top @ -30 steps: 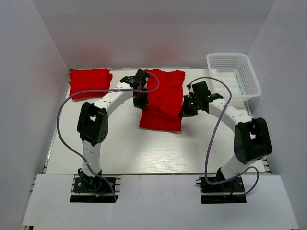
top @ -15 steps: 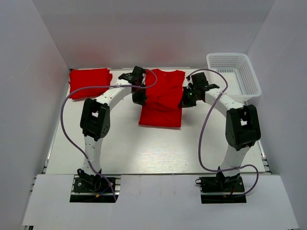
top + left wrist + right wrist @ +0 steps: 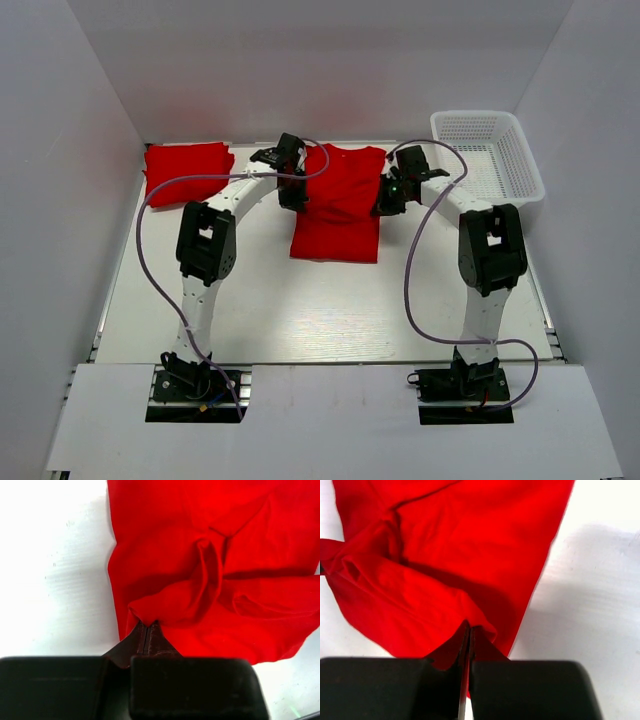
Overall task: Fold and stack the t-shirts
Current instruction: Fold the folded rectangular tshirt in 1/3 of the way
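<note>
You are viewing a white counter (image 3: 300,310) that is carrying a red t-shirt (image 3: 340,215) at its centre, with the cloth bunching across the middle. A white mesh basket (image 3: 470,115) is sitting at the far right, and a folded t-shirt (image 3: 185,172) is lying at the far left. The left tool (image 3: 148,627) is clamping the left edge of the red t-shirt, and the right tool (image 3: 469,630) is clamping its right edge.

The top camera hangs high behind the arm bases (image 3: 195,385), looking down and forward over the whole worktop (image 3: 300,310). Each wrist camera peers past its own jaws, close above the red t-shirt (image 3: 340,220). All three share that shirt at mid-worktop.
</note>
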`<action>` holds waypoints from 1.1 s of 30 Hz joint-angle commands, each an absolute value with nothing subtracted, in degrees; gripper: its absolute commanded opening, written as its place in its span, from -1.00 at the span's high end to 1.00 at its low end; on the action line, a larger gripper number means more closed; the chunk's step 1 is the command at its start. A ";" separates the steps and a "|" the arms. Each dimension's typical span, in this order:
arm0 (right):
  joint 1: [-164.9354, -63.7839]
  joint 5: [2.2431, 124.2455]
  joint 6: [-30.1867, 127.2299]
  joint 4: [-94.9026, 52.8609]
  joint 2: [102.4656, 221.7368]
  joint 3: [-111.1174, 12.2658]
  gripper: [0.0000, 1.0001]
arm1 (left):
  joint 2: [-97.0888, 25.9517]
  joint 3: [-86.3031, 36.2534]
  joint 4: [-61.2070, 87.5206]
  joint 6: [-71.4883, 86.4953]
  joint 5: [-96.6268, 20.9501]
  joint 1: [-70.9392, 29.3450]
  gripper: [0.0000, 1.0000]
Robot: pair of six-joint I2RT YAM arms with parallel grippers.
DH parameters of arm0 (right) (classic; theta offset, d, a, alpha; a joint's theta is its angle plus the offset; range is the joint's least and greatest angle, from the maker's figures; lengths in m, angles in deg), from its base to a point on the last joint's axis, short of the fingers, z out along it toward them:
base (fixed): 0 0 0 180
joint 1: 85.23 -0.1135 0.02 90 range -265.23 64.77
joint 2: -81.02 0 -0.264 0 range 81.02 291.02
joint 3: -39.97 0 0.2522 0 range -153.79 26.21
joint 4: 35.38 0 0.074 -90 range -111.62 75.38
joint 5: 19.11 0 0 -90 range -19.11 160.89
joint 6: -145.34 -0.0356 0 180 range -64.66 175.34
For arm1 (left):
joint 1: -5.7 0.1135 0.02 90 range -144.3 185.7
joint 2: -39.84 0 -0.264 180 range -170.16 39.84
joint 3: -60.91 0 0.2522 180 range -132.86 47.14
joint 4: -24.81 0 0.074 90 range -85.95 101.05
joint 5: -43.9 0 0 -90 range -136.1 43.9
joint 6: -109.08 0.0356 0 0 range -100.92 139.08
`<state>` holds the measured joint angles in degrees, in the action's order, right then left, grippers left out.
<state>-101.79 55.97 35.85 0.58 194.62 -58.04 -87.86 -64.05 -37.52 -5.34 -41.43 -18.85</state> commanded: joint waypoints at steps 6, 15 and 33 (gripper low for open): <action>-100.88 58.67 35.56 -2.19 199.23 -65.28 0.75 | -89.80 -67.73 -34.57 -4.65 -40.65 -17.68 0.70; -98.42 58.14 35.56 -1.84 202.06 -80.48 -0.81 | -92.96 -85.99 -35.35 -6.49 -45.04 -12.76 -1.00; -107.72 46.36 49.98 -2.98 184.46 -50.52 -0.81 | -55.10 -23.47 -14.82 -4.29 -27.83 -14.86 -1.00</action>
<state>-105.64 48.45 48.29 -1.93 183.82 -51.24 -62.86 -30.28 -23.14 -3.44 -33.63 -14.37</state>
